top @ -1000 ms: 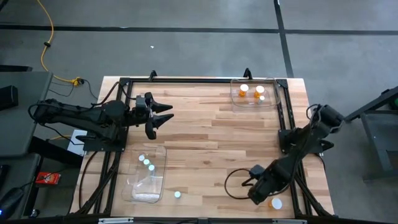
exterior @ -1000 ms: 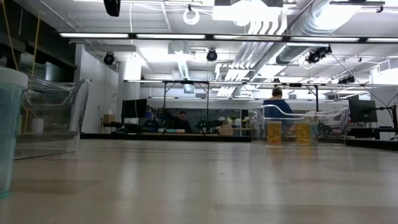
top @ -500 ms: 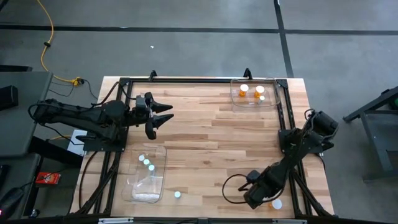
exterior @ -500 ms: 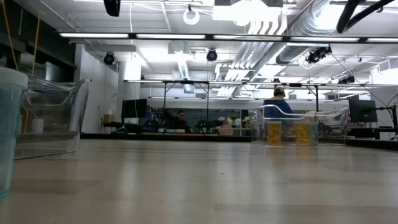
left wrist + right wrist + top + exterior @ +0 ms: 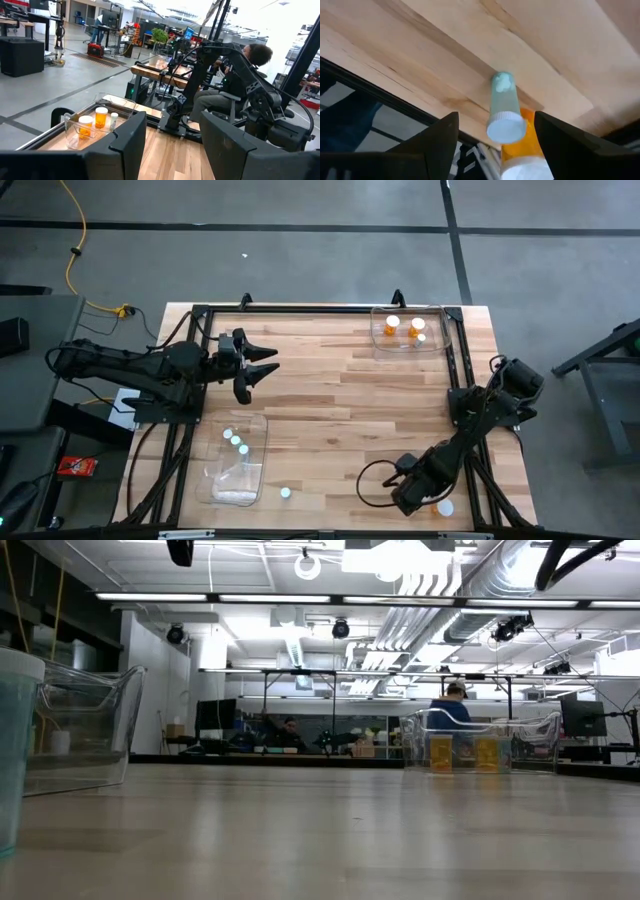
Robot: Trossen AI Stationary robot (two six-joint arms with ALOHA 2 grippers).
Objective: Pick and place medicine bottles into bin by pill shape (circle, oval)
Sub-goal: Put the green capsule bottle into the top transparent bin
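Two medicine bottles stand upright at the table's near right corner, a pale teal one (image 5: 503,107) and an orange one (image 5: 521,145), both white-capped. My right gripper (image 5: 496,116) hangs open above them, pointing steeply down, a finger on either side of the teal bottle, touching nothing. In the high view my right gripper (image 5: 420,495) covers most of the pair; one white cap (image 5: 444,507) shows. Another teal bottle (image 5: 286,492) stands loose near the front edge. My left gripper (image 5: 265,366) waits open and level over the far left.
A clear bin (image 5: 408,330) at the far right holds orange bottles. A clear bin (image 5: 235,465) at the near left holds pale teal ones. The table's near edge (image 5: 395,95) runs close by the two bottles. People sit in the room beyond the table.
My right gripper has sunk and shifted a little toward the table's near edge, coming down over the two bottles at the near right corner, and is still moving. Its fingers have stayed open.
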